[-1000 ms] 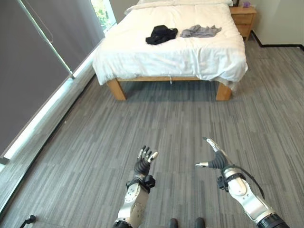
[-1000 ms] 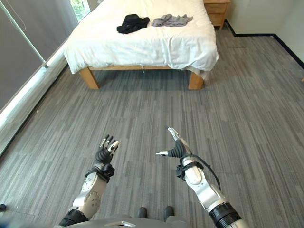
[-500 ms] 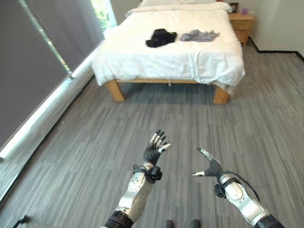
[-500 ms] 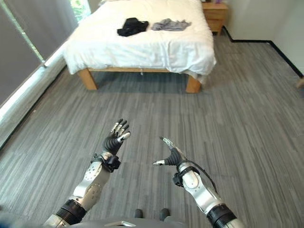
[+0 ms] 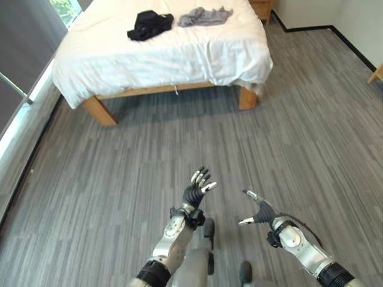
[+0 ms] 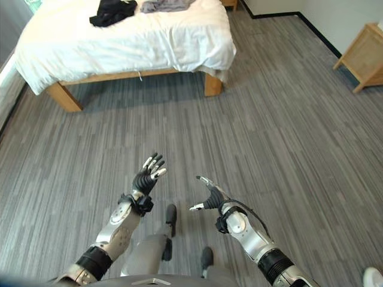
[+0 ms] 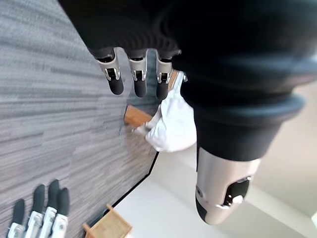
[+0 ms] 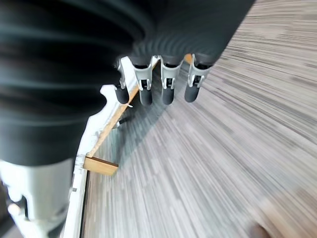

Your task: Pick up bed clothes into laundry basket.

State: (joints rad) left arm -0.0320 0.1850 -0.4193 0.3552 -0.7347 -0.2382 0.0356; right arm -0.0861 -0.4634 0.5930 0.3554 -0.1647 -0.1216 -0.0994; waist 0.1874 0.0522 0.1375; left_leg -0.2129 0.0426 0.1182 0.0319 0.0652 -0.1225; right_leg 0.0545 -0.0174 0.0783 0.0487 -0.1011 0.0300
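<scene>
**Robot hands empty above the floor, clothes on the bed**

Fingers of the left robot hand (image 5: 195,190) are straight and fanned upward, holding nothing; it is raised over the grey plank floor (image 5: 119,179) in front of the robot. The right robot hand (image 5: 258,212) is just beside it to the right, apart from it, with its fingers straight and its thumb stuck out to the side, also empty. In the left wrist view that hand's own fingertips (image 7: 140,84) hang straight in a row, and the other hand's fingertips show at a corner. In the right wrist view the fingers (image 8: 166,87) are likewise straight, with the floor and the bed's edge past them.

Well beyond both hands stands the bed (image 5: 161,60), a white cover draped over a light wooden frame whose legs show at the near corners. On top of the cover, toward the near end, lie the two pieces of clothing: a black garment (image 5: 149,25) bunched up on the left, and a grey garment (image 5: 203,16) spread flatter just to its right. The two lie near each other, not touching.

A dark wall panel (image 5: 24,36) runs along the left of the room. At the far right, a light wooden cabinet (image 6: 364,57) stands on the floor, well apart from the bed.
</scene>
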